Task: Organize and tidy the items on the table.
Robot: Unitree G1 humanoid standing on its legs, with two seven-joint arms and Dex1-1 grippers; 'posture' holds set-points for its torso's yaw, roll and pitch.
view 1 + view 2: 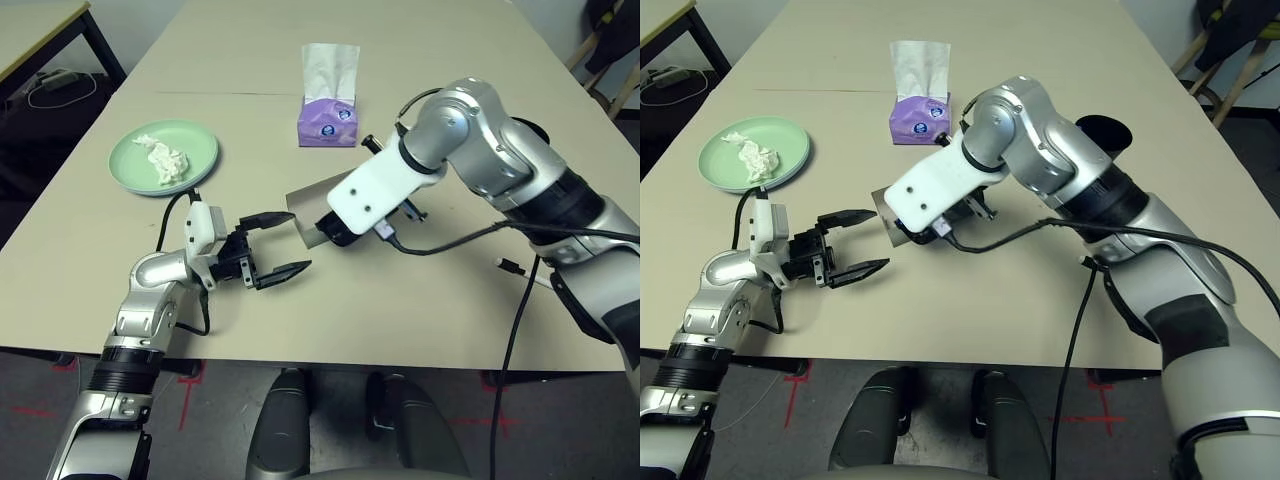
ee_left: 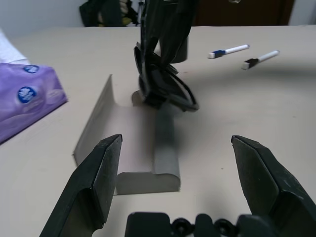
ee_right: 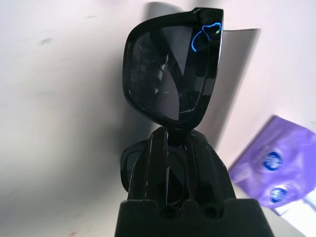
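The black sunglasses (image 3: 170,74) hang folded, with my right gripper (image 3: 173,137) shut on their bridge. They sit just above the open grey glasses case (image 2: 133,148), which lies on the beige table (image 1: 400,310) near its front middle. My left gripper (image 1: 300,240) is open, level with the table, its fingers pointing at the case from the left with nothing between them. Crumpled white tissue (image 1: 163,158) lies on the mint green plate (image 1: 195,140) at the left. A white pen (image 2: 260,59) and a blue-capped pen (image 2: 227,51) lie to the right. The black cup (image 1: 1105,131) stands behind my right arm.
A purple tissue box (image 1: 328,120) stands behind the case toward the table's middle. A dark-legged side desk (image 1: 40,30) with cables under it is off the far left corner. A black cable (image 1: 470,238) trails from my right arm across the table.
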